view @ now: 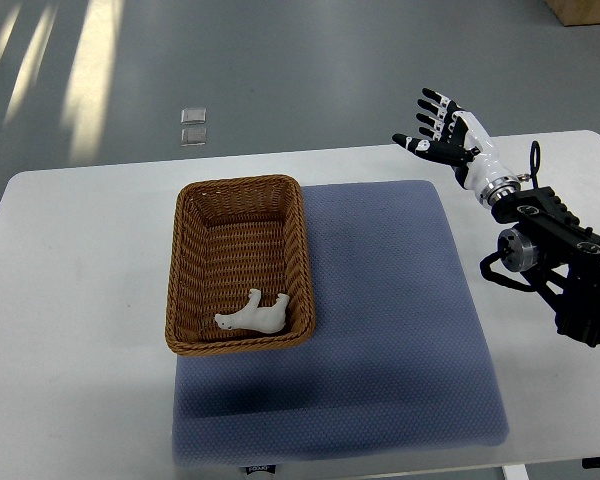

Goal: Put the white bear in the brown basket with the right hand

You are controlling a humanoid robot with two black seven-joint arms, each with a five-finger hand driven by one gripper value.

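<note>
The white bear (254, 314) lies on its side inside the brown wicker basket (191, 262), near the basket's front wall. My right hand (438, 126) is raised at the table's far right edge, well away from the basket, with its fingers spread and nothing in them. Its black arm comes in from the right side of the picture. The left arm does not show.
The basket's right part rests on a blue-grey mat (390, 310) spread over the white table (70, 330). The table's far edge runs just behind the basket, with grey floor beyond. A small square floor plate (193, 126) shows past the table.
</note>
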